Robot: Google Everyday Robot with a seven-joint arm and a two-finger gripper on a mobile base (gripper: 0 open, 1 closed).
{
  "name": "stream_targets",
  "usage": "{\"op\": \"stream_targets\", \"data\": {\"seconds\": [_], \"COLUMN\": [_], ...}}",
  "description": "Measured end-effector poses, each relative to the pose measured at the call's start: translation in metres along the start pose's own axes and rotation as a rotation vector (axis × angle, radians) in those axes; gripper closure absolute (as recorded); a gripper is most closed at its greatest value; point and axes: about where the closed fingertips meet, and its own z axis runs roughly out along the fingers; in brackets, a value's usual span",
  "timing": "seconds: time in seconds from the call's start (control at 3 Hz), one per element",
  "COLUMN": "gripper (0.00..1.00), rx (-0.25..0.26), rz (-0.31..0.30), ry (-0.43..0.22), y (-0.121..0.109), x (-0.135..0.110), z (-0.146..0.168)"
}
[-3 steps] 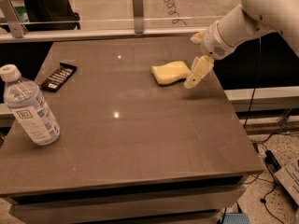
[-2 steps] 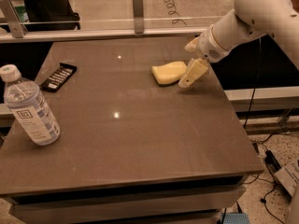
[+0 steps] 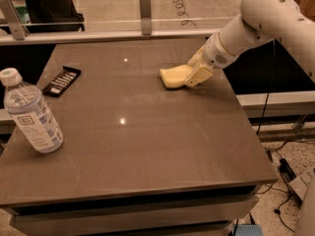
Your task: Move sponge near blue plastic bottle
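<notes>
The pale yellow sponge [image 3: 172,76] lies flat on the far right part of the dark table [image 3: 147,151]. My gripper [image 3: 192,73] is down at the sponge's right end, closing, with one finger in front of that end and one behind it. The sponge rests on the table. The blue plastic bottle [image 3: 32,114], clear with a white cap and a white-and-blue label, stands upright near the table's left edge, far from the sponge.
A black flat packet with white marks [image 3: 61,80] lies at the far left of the table. A glass rail with metal posts [image 3: 144,9] runs behind the table. Cables and a power strip [image 3: 290,176] lie on the floor at the right.
My gripper has moved a little left and lower, from beside the sponge's right end to straddling it. The sponge, the bottle and the packet have not moved.
</notes>
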Motion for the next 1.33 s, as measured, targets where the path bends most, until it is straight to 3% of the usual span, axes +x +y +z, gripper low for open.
{"op": "stream_targets", "data": {"seconds": [0.33,0.67,1.0,1.33], "gripper": [0.88,1.0,1.0,1.0], "rx": [-0.011,-0.027,-0.049,-0.109], "rz": [0.004,0.001,-0.03,-0.081], "ry": [-0.004,-0.025,-0.067,-0.11], "y": [0.003,0.012,0.032,0.079], "x": [-0.009,-0.026,-0.052,-0.085], "z": [-0.007,-0.018,-0.029,-0.031]}}
